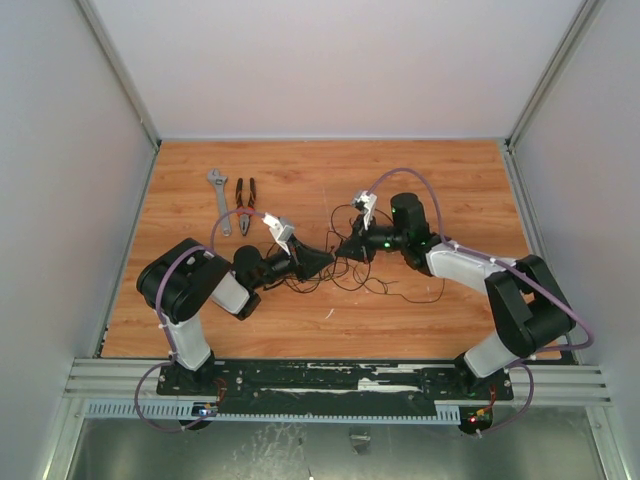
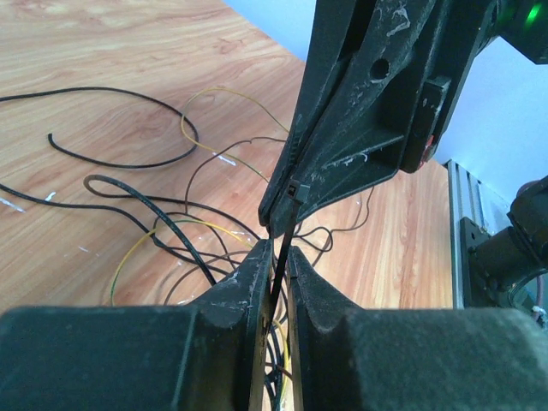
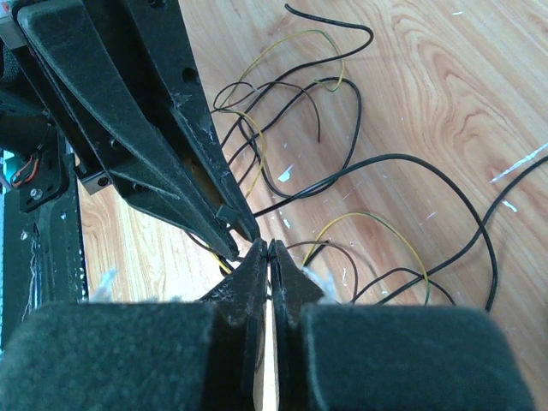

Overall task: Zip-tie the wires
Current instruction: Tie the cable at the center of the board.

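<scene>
zip tie (image 2: 288, 218) — inside left gripper (image 2: 279, 248), over wires (image 2: 163, 221)

The table (image 1: 420, 170) looks like wood-grain laminate, smooth with a mild sheen and flecked with small white scuffs. The wires (image 1: 372, 272) wear smooth, slightly glossy plastic insulation in black and dull yellow. The zip tie (image 2: 296, 190) is black plastic, semi-matt. The fingers (image 2: 231, 295) of the left gripper (image 2: 276, 250) and those of the right gripper (image 3: 267, 248) are matt black and grainy, with pale scratches. The adjustable wrench (image 1: 220, 203) is bare grey metal, the pliers (image 1: 244, 200) have coated handles, and the near-edge rail (image 1: 100, 375) is dull silver metal.
</scene>
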Controlling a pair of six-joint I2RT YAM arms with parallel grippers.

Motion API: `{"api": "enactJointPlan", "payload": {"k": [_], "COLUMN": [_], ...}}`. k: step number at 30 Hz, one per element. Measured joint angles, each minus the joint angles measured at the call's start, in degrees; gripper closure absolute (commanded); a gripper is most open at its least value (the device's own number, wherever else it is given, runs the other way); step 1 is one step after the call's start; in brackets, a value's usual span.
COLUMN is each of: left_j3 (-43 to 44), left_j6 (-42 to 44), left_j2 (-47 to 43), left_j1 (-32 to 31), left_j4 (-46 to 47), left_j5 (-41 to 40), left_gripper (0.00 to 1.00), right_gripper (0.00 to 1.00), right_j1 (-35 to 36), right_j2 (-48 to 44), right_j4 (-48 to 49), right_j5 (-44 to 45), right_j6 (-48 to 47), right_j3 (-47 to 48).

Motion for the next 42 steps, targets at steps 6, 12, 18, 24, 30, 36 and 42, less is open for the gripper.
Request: {"api": "enactJointPlan", "payload": {"k": [6, 12, 18, 24, 30, 36, 42], "left_j3": [0.1, 0.6, 0.6, 1.0, 1.2, 1.2, 1.2], "left_j6": [0.0, 0.0, -0.1, -0.3, -0.4, -0.4, -0.4], "left_j2": [0.1, 0.4, 0.4, 0.5, 0.5, 0.5, 0.9], "left_j1": [0.0, 0.0, 0.0, 0.0, 0.0, 0.0, 0.0], "left_j4": [0.0, 0.0, 0.0, 0.0, 0.0, 0.0, 0.0], "left_j5": [0.0, 0.0, 0.0, 0.1, 0.2, 0.4, 0.4], "left_gripper": [0.82, 0.82, 0.82, 0.82, 0.82, 0.82, 0.83], "right_gripper": [1.00, 1.00, 1.00, 1.00, 1.00, 1.00, 1.00], "right_j1": [-0.6, -0.6, -0.6, -0.6, -0.6, -0.5, -0.4], "right_j2": [-0.7, -0.8, -0.8, -0.7, -0.2, 0.3, 0.3], "right_j4": [-0.2, -0.1, 0.4, 0.8, 0.8, 0.9, 1.0], "right_j5": [-0.2, -0.6, -0.8, -0.8, -0.7, -0.5, -0.4], "right_j6": [0.0, 0.0, 0.4, 0.9, 1.1, 1.2, 1.6], "right_j3": [0.0, 0.0, 0.0, 0.0, 0.0, 0.0, 0.0]}}
